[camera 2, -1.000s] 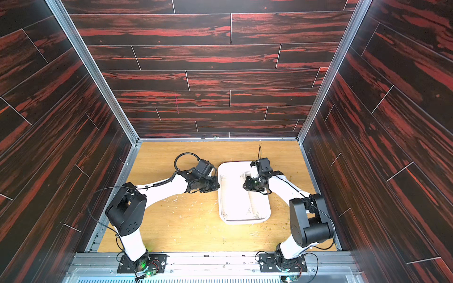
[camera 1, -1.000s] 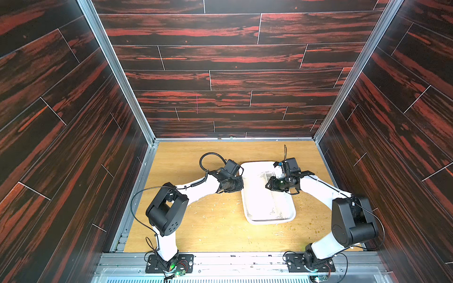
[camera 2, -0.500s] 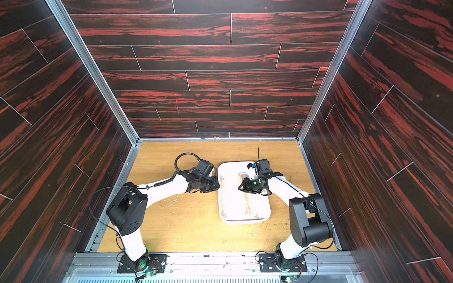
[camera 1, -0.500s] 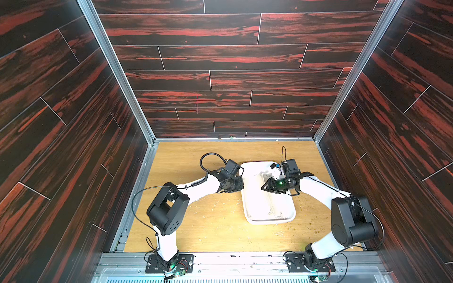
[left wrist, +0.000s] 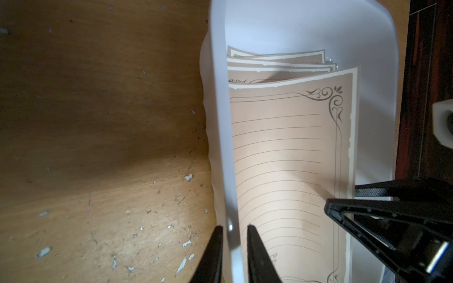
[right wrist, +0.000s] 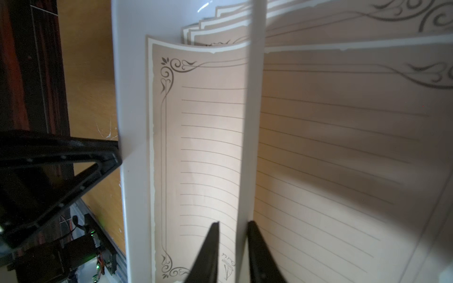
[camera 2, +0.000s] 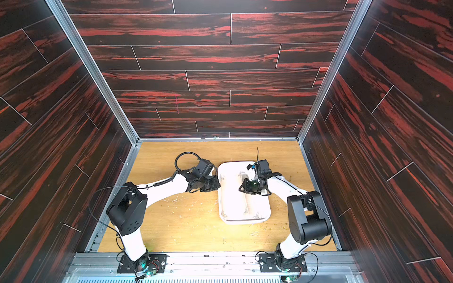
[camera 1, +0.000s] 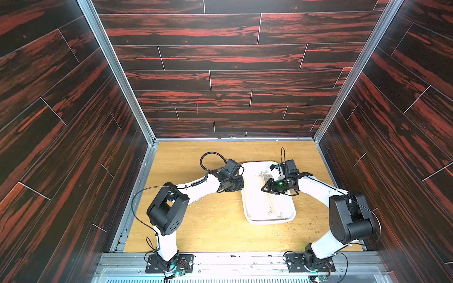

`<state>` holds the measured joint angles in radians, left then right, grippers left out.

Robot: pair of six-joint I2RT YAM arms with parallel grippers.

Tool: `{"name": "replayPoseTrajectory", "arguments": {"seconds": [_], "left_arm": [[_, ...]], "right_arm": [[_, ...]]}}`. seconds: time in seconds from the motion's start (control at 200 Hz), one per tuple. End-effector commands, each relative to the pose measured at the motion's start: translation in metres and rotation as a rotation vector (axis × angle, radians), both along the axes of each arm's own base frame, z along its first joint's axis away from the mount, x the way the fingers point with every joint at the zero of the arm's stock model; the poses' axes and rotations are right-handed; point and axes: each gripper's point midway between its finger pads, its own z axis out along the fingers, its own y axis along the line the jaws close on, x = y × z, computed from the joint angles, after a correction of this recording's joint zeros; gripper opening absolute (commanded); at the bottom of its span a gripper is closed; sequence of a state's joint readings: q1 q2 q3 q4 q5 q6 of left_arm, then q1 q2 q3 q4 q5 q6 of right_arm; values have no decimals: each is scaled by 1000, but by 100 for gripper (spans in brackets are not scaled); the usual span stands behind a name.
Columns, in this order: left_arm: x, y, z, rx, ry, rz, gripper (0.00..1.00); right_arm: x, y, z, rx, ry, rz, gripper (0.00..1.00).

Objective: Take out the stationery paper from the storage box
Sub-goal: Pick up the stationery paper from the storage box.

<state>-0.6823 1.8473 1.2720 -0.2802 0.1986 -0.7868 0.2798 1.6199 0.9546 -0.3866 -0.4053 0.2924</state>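
Tan stationery paper with a ragged cream margin, a thin dark border, scrolled corner flourishes and fine ruled lines lies stacked inside the white plastic storage box. The ends of several sheets fan out beyond the top one. That top sheet is bowed upward. One long edge of it stands raised off the stack, and its pale underside shows as a strip in my right wrist view.

My right gripper is narrow and sits astride that raised edge of the paper. One finger is against it and a sliver of gap shows at the other, so I cannot tell whether it really pinches. My left gripper is clamped on the box's long side wall, one finger inside and one outside.

In both top views the box sits right of centre on the scuffed wooden table, long axis running front to back. My left gripper is at the box's left rim and my right gripper hangs over the middle. Bare wood opens wide to the left of the box, and there is more of it in front, toward the metal rail. The strip between the box and the dark red-streaked wall panels on the right is narrower, and my right arm crosses it. A band of table also separates the box's far end from the back wall.
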Motion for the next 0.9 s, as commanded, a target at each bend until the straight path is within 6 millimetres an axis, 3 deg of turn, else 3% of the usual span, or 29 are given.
{"name": "replayPoseTrajectory", "arguments": {"seconds": [0.0,0.11,0.361,0.376,0.626,0.847,0.897], "left_arm": [[1,-1,7,7,-9,-4,22],[4,-1,16,8,-33,-1,24],[17,10,51,47,-180,6,33],[18,12,64,38,-211,8,34],[25,37,131,94,-464,14,37],[15,85,197,149,-759,90,41],[10,97,213,159,-827,111,48]], "right_arm": [[-4,-4,-6,-40,13,-5,17],[2,-17,-1,-118,-17,-34,5],[8,-33,39,-203,-119,-62,0],[8,-34,42,-206,-128,-64,0],[14,-44,87,-269,-228,-70,0],[13,-50,141,-398,-355,-53,0],[12,-51,155,-434,-398,-47,0]]}}
